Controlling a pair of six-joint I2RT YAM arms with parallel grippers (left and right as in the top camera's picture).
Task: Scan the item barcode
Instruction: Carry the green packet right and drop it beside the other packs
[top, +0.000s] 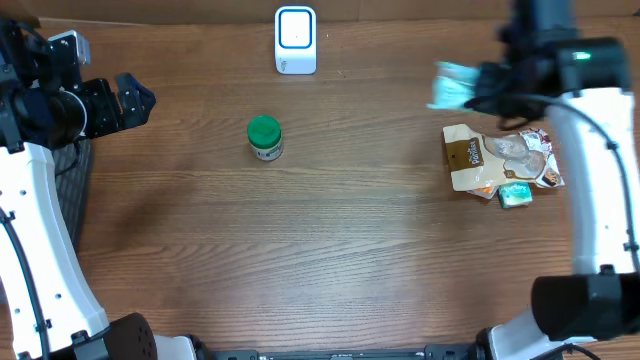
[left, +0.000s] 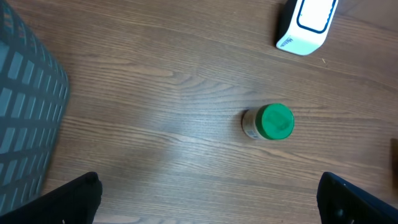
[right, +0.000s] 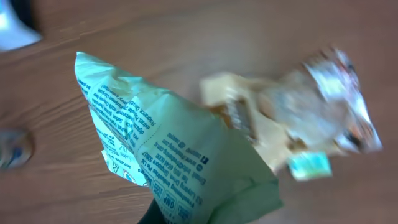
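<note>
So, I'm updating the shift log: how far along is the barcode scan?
Done: the right gripper is shut on the pale green packet, lifted clear. In hand: it hangs to the right of the white scanner, moving away from it. Left: showing its barcode to the scanner. The green-lidded jar and brown pouch lie ungripped; the left gripper is open, empty.

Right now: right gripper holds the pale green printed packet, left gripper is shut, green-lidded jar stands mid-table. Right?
No: the left gripper is open, jaws spread wide in the left wrist view. The right gripper does hold the pale green printed packet, and the green-lidded jar stands mid-table.
</note>
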